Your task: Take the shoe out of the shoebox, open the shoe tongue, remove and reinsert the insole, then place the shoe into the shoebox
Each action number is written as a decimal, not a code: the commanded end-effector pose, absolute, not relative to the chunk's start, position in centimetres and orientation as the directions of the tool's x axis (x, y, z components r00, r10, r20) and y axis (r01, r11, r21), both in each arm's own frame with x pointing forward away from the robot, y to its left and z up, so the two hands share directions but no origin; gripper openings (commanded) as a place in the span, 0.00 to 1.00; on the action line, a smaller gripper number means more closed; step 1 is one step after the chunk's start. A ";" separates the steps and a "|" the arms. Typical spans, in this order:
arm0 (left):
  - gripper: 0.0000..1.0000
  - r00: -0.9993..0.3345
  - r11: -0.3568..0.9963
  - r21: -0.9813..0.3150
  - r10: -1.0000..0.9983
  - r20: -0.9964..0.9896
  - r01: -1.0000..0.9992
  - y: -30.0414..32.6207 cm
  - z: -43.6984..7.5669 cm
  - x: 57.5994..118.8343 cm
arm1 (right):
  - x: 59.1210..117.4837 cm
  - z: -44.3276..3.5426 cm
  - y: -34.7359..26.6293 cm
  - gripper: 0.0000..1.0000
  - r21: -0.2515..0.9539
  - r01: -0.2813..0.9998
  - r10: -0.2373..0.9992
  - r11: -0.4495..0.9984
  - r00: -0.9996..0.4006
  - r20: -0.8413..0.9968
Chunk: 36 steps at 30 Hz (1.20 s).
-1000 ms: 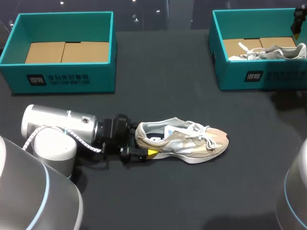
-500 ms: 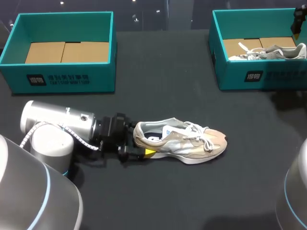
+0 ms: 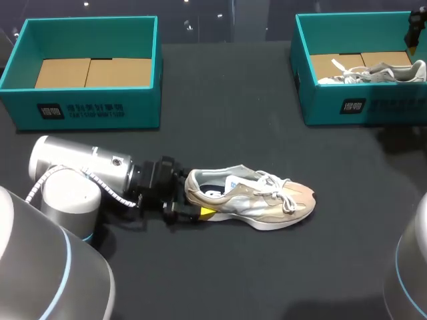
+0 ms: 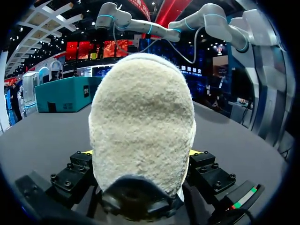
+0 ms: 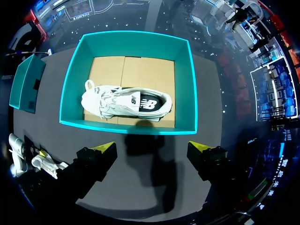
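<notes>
Near front edge of the surface, head view: the beige shoe lies on its sole, just right of middle, heel towards the left claw, toe towards the right edge.
Boxes, head view: the left shoebox at the far left corner shows only its cardboard floor. The right shoebox at the far right corner holds a white shoe.
Done, by my judgement: the beige shoe is out of a box and down on the surface.
Unclear: the tongue stands pale above a dark interior. Whether it is pulled open, and whether the insole has been out and back, cannot be told.
Left to do: at the least, setting the beige shoe into a shoebox, and perhaps the tongue and insole steps too.
Head view lacks: the grip itself, since only one yellow tip peeks out beside the heel on the shoe's near side. Of the right arm just a dark part shows at the far right corner and a grey part at the near right edge.
Left wrist view adds: the fuzzy heel fills the space between the fingers, with a yellow sliver against each flank, so the left claw is clamped on the heel. Nothing of the shoe's opening or toe shows.
Right wrist view adds: the right claw hangs above the right shoebox's near wall with fingers wide apart and nothing between them. It looks straight down on the white shoe lying along the box floor.
</notes>
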<state>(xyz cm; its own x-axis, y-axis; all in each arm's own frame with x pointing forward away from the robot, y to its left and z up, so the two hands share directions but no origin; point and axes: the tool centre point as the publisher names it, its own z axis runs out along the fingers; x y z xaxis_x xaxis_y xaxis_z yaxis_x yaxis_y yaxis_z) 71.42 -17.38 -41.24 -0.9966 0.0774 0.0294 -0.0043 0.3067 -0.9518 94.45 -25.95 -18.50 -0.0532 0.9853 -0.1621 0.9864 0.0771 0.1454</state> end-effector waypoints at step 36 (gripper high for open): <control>0.00 -0.997 0.307 -0.952 0.078 0.029 -0.004 -17.1 -41.4 71.4 | 87.4 -16.3 -15.3 1.00 0.148 0.989 0.980 -0.004 0.034 -0.198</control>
